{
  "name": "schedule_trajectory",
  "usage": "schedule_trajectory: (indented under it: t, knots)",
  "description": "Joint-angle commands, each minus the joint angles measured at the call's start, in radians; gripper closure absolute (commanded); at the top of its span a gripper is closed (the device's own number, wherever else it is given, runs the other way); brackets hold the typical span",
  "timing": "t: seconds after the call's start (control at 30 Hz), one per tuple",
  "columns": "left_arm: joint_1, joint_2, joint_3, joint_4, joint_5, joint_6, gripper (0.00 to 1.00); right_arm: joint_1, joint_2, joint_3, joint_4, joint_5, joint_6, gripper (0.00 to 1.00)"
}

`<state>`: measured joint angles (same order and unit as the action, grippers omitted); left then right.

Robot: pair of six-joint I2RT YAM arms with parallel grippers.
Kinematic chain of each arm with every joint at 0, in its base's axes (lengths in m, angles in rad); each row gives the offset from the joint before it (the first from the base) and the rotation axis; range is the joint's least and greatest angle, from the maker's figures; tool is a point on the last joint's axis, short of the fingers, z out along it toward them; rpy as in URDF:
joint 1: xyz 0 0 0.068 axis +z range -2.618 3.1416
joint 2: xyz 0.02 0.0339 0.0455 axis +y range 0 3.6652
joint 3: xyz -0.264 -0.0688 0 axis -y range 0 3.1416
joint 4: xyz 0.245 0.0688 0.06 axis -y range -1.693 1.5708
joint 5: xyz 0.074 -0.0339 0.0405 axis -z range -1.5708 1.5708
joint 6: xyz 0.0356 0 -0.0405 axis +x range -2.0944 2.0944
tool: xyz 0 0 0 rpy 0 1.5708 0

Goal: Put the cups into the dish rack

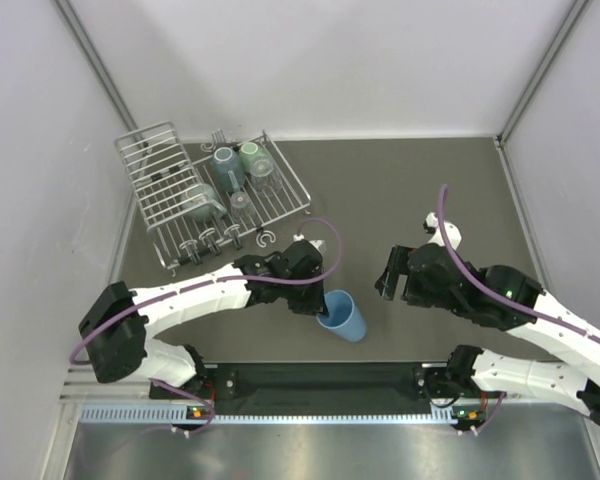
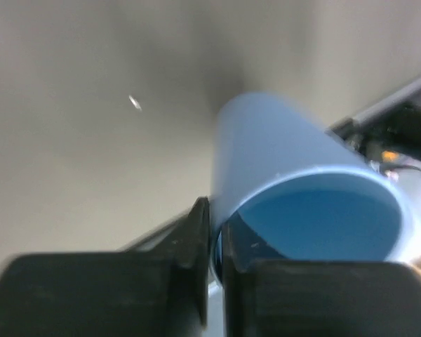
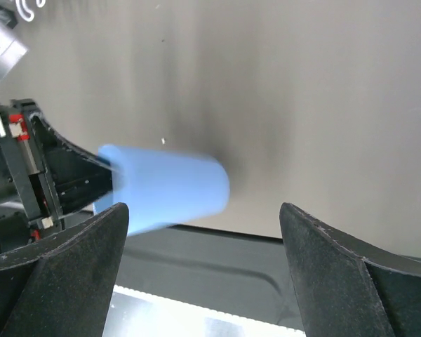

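My left gripper [image 1: 316, 303] is shut on the rim of the blue tumbler [image 1: 344, 318], one finger inside and one outside, and holds it tilted over the near middle of the table. In the left wrist view the tumbler [image 2: 302, 175] opens toward the camera, beside the pinch of the left gripper [image 2: 216, 232]. My right gripper [image 1: 386, 278] is open and empty just right of it. The right wrist view shows the tumbler [image 3: 168, 186] ahead of the right gripper [image 3: 203, 210]. The dish rack [image 1: 170, 215] stands far left, holding a grey-teal mug [image 1: 226, 165], a mint-green mug [image 1: 251, 155] and clear glasses [image 1: 242, 203]. No cream cup shows.
A small white hook [image 1: 267, 238] lies on the mat just in front of the rack. A black rail [image 1: 320, 380] runs along the near edge between the arm bases. White walls close in on the left, back and right.
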<state>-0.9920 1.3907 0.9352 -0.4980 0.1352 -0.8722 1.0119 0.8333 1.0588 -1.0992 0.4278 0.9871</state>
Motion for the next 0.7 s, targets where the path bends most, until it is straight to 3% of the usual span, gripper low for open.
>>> schedule_trajectory:
  t: [0.0,0.13,0.43,0.67]
  knots:
    - [-0.005,-0.016,0.034,0.03,-0.006,0.013,1.0,-0.012,0.006,-0.011,0.079,-0.064,-0.031,0.12]
    - [-0.004,-0.094,0.024,0.026,-0.04,0.029,1.0,-0.013,0.016,-0.022,0.163,-0.141,-0.057,0.11]
    - [0.003,-0.462,0.008,0.065,-0.278,0.047,1.0,-0.015,-0.028,-0.025,0.435,-0.264,-0.103,0.0]
    - [0.003,-0.811,-0.156,0.347,-0.424,0.139,1.0,-0.032,-0.019,-0.049,0.7,-0.265,0.051,0.0]
